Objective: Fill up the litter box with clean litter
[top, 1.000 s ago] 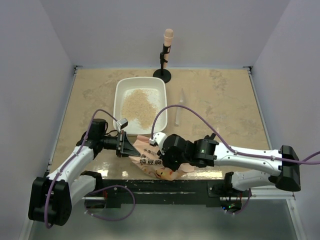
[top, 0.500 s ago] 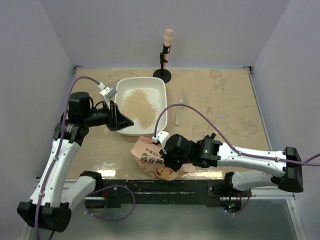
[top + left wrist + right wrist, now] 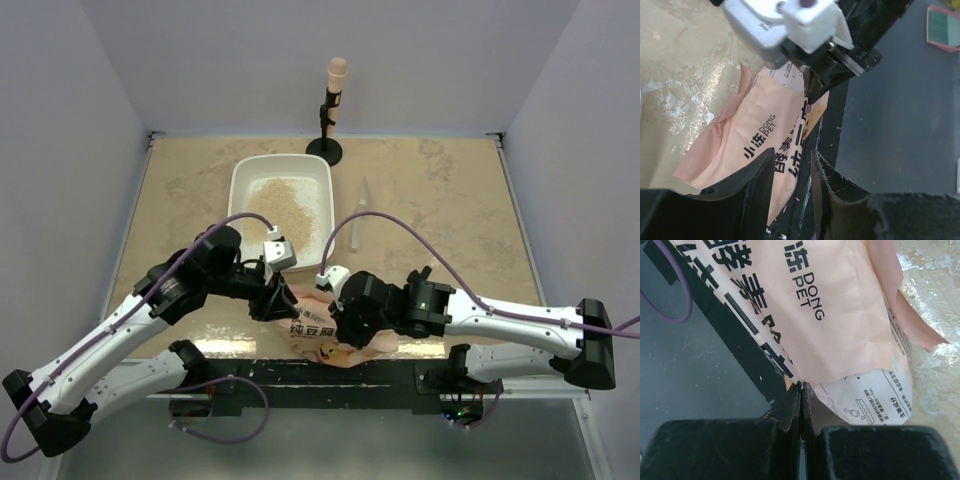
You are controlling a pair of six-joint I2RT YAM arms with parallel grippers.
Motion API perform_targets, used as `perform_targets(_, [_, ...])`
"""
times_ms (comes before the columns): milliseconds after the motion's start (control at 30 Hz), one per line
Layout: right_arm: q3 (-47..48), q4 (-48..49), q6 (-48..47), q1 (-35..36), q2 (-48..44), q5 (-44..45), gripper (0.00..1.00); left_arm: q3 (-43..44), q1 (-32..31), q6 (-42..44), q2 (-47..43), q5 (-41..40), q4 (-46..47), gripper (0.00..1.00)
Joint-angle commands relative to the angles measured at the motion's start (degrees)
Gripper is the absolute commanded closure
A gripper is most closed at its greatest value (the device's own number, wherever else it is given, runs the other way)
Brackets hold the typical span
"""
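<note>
The white litter box [image 3: 240,185] stands at the table's back centre with a layer of beige clean litter [image 3: 283,212] in it. An orange-pink litter bag [image 3: 318,335] lies at the near table edge, partly under both wrists. My left gripper [image 3: 279,301] is at the bag's left end; in the left wrist view it [image 3: 792,167] stands open, the bag [image 3: 755,140] showing past the gap between its fingers. My right gripper [image 3: 335,318] is on the bag's upper right part. The right wrist view shows it [image 3: 801,386] shut on the edge of the bag [image 3: 840,305].
A wooden-headed post on a black round base [image 3: 332,110] stands behind the box. A knife lies to the box's right. The black front rail [image 3: 400,372] runs under the bag's near end. Grey walls close in the table's sides.
My left arm rose beside the box's left side, then came back down to the bag's left end, and its jaws opened. The right gripper stayed shut on the bag.
</note>
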Motion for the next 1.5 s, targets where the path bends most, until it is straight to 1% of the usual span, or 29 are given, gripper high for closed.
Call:
perform_targets(0, [-2.1, -3.7, 4.4, 0.1, -2.5, -4.2, 1.00, 1.9, -3.9, 4.8, -0.9, -5.4, 1.3, 0.58])
perform_targets(67, [-2.8, -3.2, 5.1, -0.2, -4.1, -4.8, 1.00, 2.1, -5.6, 6.4, 0.9, -5.4, 0.8, 0.56])
perform_targets(133, [-3.2, -3.5, 5.7, -0.3, -4.7, -4.7, 1.00, 2.5, -7.3, 8.1, 3.2, -7.7, -0.5, 0.55])
perform_targets(167, [-3.5, -3.9, 5.8, -0.4, -5.0, -4.6, 1.00, 2.6, -9.8, 8.2, 5.3, -8.3, -0.2, 0.54])
perform_targets(233, [-3.9, -3.9, 6.3, -0.4, -5.7, -4.7, 1.00, 2.6, -13.4, 8.3, 6.9, -12.3, 1.2, 0.53])
perform_targets(267, [-4.1, -3.6, 6.5, -0.5, -6.0, -4.9, 1.00, 2.9, -16.8, 8.5, 8.4, -13.7, 1.4, 0.53])
perform_targets(300, [-4.1, -3.6, 6.8, -0.5, -6.3, -4.9, 1.00, 3.0, -17.9, 8.6, 9.1, -16.1, 1.7, 0.52])
perform_targets(333, [-4.1, -3.6, 6.9, -0.5, -6.6, -4.9, 1.00, 3.3, -19.0, 9.0, 10.3, -16.5, 1.4, 0.52])
perform_targets(467, [-4.1, -3.3, 7.0, -0.5, -6.9, -5.0, 1.00, 2.6, -20.1, 9.6, 12.2, -16.7, 2.1, 0.50])
perform_targets(600, [-4.1, -3.3, 6.9, -0.6, -6.9, -5.0, 1.00, 2.3, -20.9, 9.8, 13.5, -20.9, 1.1, 0.45])
perform_targets(667, [-4.1, -2.7, 6.9, -0.6, -6.9, -5.7, 1.00, 1.8, -21.2, 9.8, 13.5, -23.1, 1.5, 0.45])
perform_targets(733, [-4.1, -1.9, 7.0, -0.8, -6.9, -6.6, 1.00, 0.6, -21.5, 9.6, 14.0, -23.3, 2.6, 0.45])
perform_targets(767, [-4.0, -1.6, 7.2, -0.8, -6.9, -7.0, 1.00, 0.0, -21.8, 9.6, 14.2, -23.3, 3.1, 0.47])
perform_targets(867, [-3.4, -1.4, 6.9, -1.1, -6.6, -7.3, 1.00, -2.1, -22.8, 9.5, 15.7, -23.4, 4.0, 0.63])
perform_targets(900, [-3.2, -1.6, 6.7, -1.1, -6.5, -7.3, 1.00, -2.1, -23.0, 9.3, 16.1, -22.9, 3.8, 0.75])
perform_targets(1000, [-2.3, -2.3, 6.3, -1.2, -5.7, -7.2, 1.00, -1.6, -23.9, 9.6, 17.7, -22.9, 3.2, 1.00])
perform_targets(1133, [-1.3, -4.7, 5.7, -1.2, -4.9, -5.8, 1.00, 0.0, -24.0, 10.1, 18.2, -24.7, 1.2, 1.00])
perform_targets(1267, [-0.7, -8.5, 6.6, -1.2, -5.1, -2.9, 1.00, 1.9, -23.9, 10.0, 15.0, -29.3, -1.1, 1.00])
perform_targets(1333, [-1.0, -9.9, 7.1, -1.3, -6.6, -2.3, 1.00, 2.1, -23.8, 9.8, 12.8, -30.2, -1.1, 1.00])
perform_targets(1467, [-1.5, -13.7, 8.8, -1.3, -9.4, -0.2, 1.00, 2.2, -23.0, 9.3, 11.7, -32.0, -1.5, 1.00])
